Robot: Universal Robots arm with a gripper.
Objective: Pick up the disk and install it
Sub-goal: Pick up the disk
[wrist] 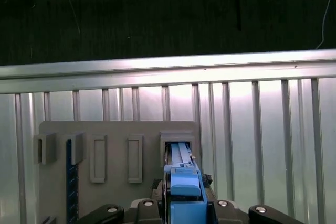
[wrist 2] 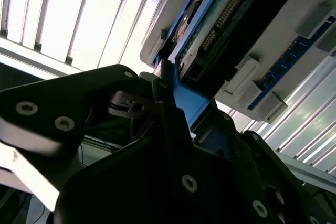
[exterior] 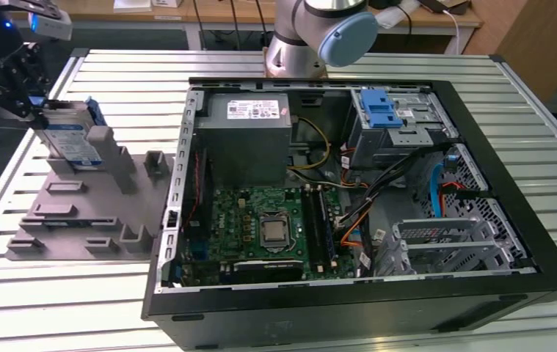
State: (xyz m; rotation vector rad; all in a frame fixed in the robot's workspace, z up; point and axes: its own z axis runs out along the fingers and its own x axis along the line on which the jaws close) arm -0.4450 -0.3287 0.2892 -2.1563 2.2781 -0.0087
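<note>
Exterior view: the disk (exterior: pixel 70 138) stands on edge in a slot at the far end of a grey holder block (exterior: pixel 73 213), which lies on the slatted metal table (exterior: pixel 131 66) to the exterior view's left of the open computer case (exterior: pixel 513 220). The black claw (exterior: pixel 35 116) meets the disk's far upper edge. In both wrist views the claw (wrist 2: pixel 178 103) is clamped on the disk's (wrist 2: pixel 210 19) blue carrier frame, with the disk (wrist: pixel 181 156) seated in the holder block (wrist: pixel 115 129). Inside the case, the grey drive cage (exterior: pixel 395 121) with its blue latch sits at the far right, the power supply box (exterior: pixel 249 139) at the far left and the green motherboard (exterior: pixel 258 227) nearer.
</note>
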